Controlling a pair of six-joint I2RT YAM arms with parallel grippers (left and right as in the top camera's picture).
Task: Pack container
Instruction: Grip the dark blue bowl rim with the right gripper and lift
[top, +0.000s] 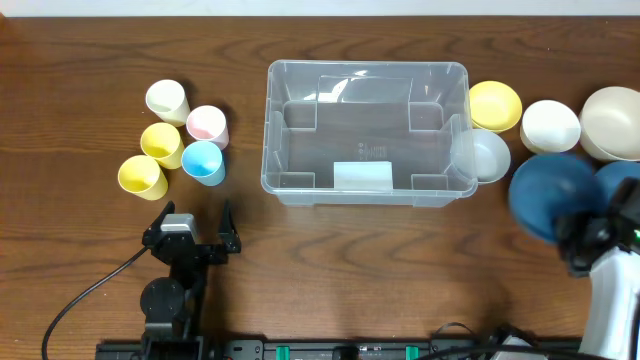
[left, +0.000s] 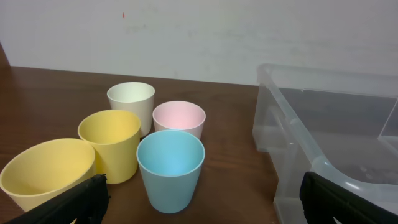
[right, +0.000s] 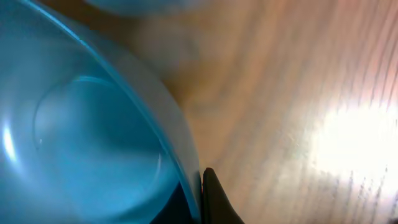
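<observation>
Five cups stand at the left of the table (top: 90, 60) in the overhead view: one cream cup (top: 167, 100), one pink cup (top: 207, 123), one blue cup (top: 203, 161) and two yellow cups (top: 161, 143). One container (top: 365, 130) sits at table centre, mouth up, long axis running left to right. Right of it we count six bowls: yellow bowl (top: 495, 104), grey bowl (top: 480, 156), white bowl (top: 550, 125), beige bowl (top: 612, 122) and two blue bowls (top: 548, 192). The left gripper (top: 195, 228) stands spread wide. The right gripper (top: 585, 240) pinches one blue bowl.

In the left wrist view, we count five cups, with one container corner to their right.

In the right wrist view, one dark finger (right: 214, 199) lies against that blue bowl's rim.
</observation>
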